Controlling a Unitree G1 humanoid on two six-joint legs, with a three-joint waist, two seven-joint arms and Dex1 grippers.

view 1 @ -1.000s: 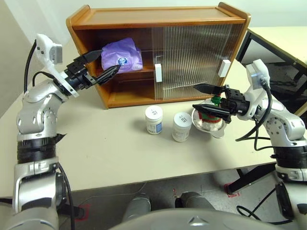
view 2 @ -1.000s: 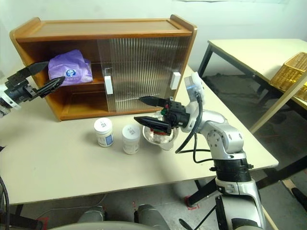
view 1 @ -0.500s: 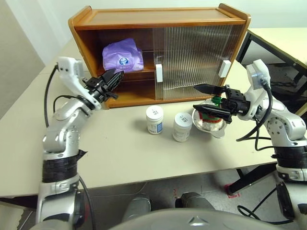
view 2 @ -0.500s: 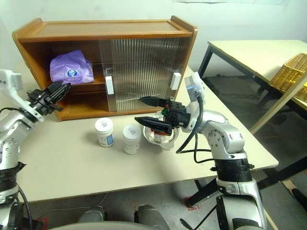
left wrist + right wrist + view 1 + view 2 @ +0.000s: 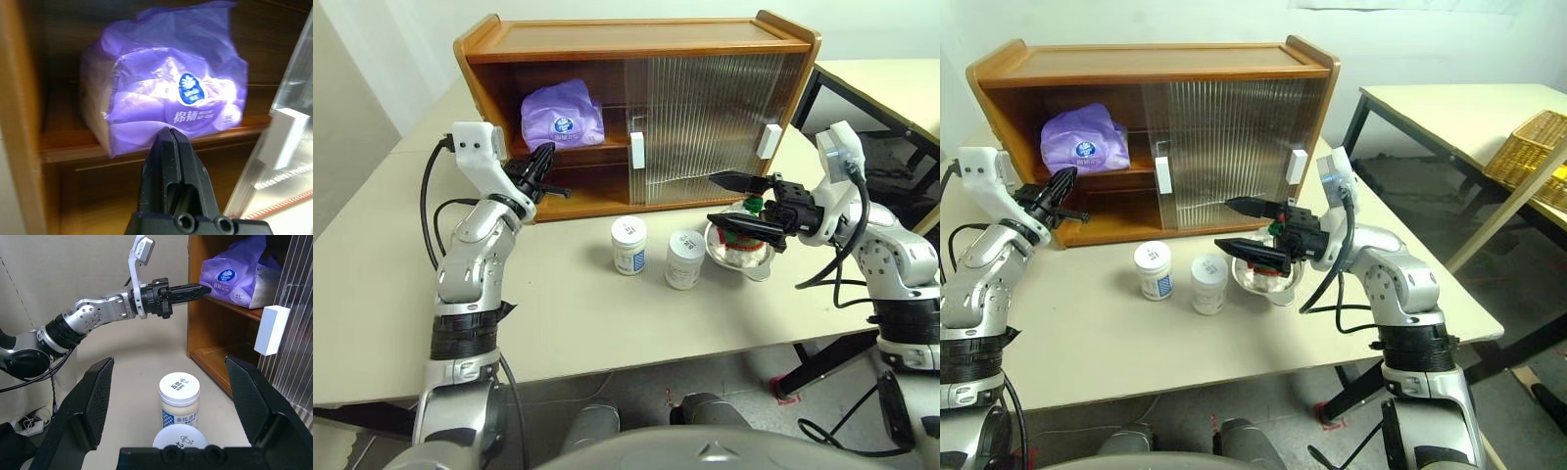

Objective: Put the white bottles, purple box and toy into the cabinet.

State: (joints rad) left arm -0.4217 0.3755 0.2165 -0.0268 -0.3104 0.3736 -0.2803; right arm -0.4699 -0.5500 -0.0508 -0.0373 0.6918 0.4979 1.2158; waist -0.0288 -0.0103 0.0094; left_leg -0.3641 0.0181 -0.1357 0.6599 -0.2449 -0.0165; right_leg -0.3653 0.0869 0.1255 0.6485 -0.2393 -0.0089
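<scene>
Purple box point(image 5: 562, 116) sits on the upper shelf of the cabinet point(image 5: 636, 44), in the open left bay, so that item reads as placed. My left gripper point(image 5: 540, 168) is pressed fully together with nothing in it, tips just short of the cabinet's open side; the pack lies ahead of and slightly above those tips, apart from them. Right gripper point(image 5: 744, 201) stands spread wide and holds nothing; the toy point(image 5: 741, 235) sits in the steel bowl point(image 5: 740, 257) directly under and between its fingers, though from the head views I cannot tell whether a finger brushes the red knob. Beyond its fingertips, toward the left arm, stand the two white bottles, one point(image 5: 627, 244) nearer the cabinet opening and the other point(image 5: 684, 258) just beside the bowl. Handling judgement: bottles look rigid and light, smooth plastic, likely slippery at the label; I would take each across the body below the lid, jaws level. The toy is soft and will compress; grip around the plush middle, not the knob. The bowl may slide or tip if dragged. Sliding doors cover the right bays, so remaining items go in on the left.
</scene>
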